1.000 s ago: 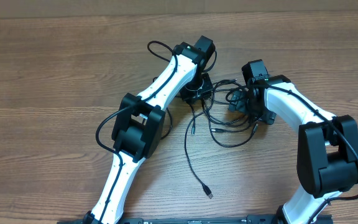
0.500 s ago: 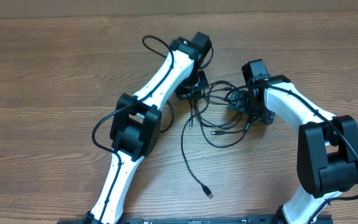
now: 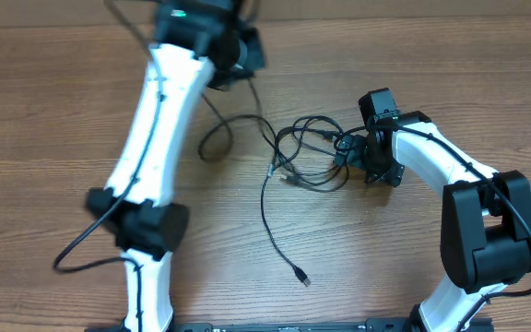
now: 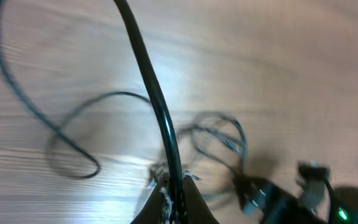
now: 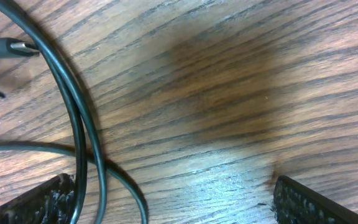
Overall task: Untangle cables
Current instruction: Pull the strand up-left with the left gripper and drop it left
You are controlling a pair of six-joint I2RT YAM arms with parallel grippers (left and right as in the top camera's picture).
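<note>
Several thin black cables (image 3: pixel 307 152) lie tangled at the table's middle. One long strand runs toward the front and ends in a small plug (image 3: pixel 302 275). My left gripper (image 3: pixel 244 51) is raised near the far edge, shut on one cable (image 4: pixel 148 81), which loops (image 3: pixel 215 138) back to the tangle (image 4: pixel 219 134). In the left wrist view the fingertips (image 4: pixel 191 196) pinch that cord on both sides. My right gripper (image 3: pixel 350 152) rests low at the tangle's right side, wide open. Two strands (image 5: pixel 73 118) pass by its left finger (image 5: pixel 51 199), and plug ends (image 5: pixel 11 46) lie beyond.
The wooden table (image 3: pixel 44 120) ends at a tan wall along the far edge, just behind the left gripper. Both arm bases stand at the front edge. The left arm's own thick wire (image 3: pixel 81 249) loops out beside its elbow.
The left gripper closed on a cable and swung up and to the far left, drawing a strand out of the tangle, which slid slightly left. The right arm stayed put.
</note>
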